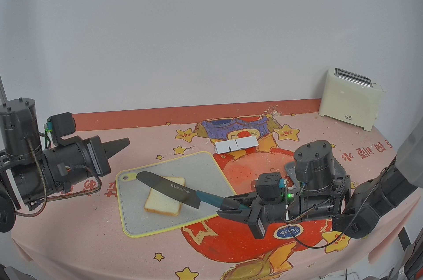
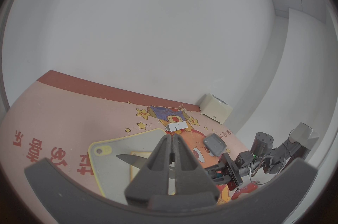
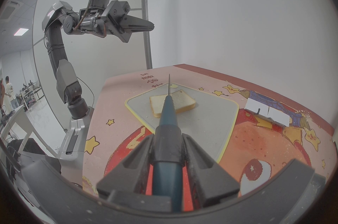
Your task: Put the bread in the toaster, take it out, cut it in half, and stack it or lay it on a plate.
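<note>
- The bread [image 1: 164, 201] lies on the cutting board [image 1: 207, 170].
- The right tool [image 1: 225, 207], beside the board, is clamped on the knife [image 1: 169, 189], with the blade over the bread.
- The left tool [image 1: 124, 143], pressed together, hangs left of the board.

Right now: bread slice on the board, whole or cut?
Whole: the pale square bread slice lies flat in one piece on the grey yellow-rimmed cutting board, teal-handled knife over it.
</note>
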Robot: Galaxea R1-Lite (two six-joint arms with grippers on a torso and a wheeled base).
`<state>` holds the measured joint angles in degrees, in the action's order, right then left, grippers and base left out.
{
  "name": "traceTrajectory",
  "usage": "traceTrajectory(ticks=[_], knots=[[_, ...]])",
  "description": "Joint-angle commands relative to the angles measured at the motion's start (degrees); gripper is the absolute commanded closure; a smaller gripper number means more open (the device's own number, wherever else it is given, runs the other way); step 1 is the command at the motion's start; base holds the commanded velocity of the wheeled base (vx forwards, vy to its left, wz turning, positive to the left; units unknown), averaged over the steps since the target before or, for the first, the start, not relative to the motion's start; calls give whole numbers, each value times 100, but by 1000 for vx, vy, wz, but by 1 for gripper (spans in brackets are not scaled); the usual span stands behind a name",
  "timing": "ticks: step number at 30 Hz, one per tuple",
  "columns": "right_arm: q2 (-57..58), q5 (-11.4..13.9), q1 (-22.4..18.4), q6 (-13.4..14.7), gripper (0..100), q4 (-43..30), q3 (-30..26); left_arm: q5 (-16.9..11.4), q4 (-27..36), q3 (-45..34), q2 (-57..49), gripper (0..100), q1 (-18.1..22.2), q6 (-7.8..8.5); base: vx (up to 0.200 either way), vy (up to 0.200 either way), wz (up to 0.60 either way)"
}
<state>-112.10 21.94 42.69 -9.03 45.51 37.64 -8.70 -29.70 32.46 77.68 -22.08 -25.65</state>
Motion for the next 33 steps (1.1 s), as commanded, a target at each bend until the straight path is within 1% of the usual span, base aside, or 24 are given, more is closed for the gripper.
traceTrajectory(ticks=[1,7,17,26,31,33], knots=[[13,3,2,-2,100,2,-20,-26,-282,-30,450,100,2,-142,0,0,0],[-40,3,2,-11,100,11,-29,-26,-643,-161,731,100,2,-160,0,0,0],[-31,3,2,-11,100,11,-47,-26,-678,-240,766,100,2,-168,0,0,0],[-40,3,46,-11,100,2,-55,-70,-722,-302,1083,100,-7,-168,0,0,0],[-40,3,55,-11,100,2,-64,-96,-1047,-355,1294,100,-7,-168,0,0,0],[-40,3,55,-11,100,2,-64,-96,-1275,-355,1487,100,-7,-168,0,0,0]])
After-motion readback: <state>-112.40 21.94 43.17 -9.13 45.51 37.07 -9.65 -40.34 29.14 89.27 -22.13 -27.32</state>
